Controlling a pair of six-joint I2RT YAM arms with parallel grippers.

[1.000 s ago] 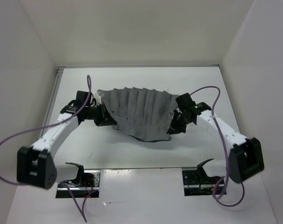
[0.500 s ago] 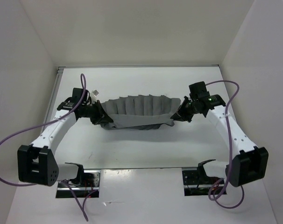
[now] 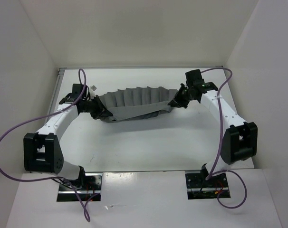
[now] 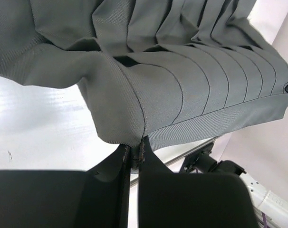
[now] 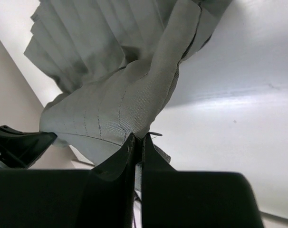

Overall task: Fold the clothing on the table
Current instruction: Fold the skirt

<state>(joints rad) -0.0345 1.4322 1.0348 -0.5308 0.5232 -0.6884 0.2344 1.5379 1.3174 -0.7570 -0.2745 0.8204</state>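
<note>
Top external view, upper centre: left gripper (image 3: 105, 115) and right gripper (image 3: 172, 102), each clenched on a corner, stretch the pleated mid-grey fabric garment (image 3: 134, 100) above the white table (image 3: 148, 142), seemingly for a square fold.

No text, brand, number or sign could be read in any of the views. A small white scrap (image 3: 93, 88), perhaps a tag, sat just beside the left end of the clothing (image 3: 134, 102). It was too small to show any print.
</note>
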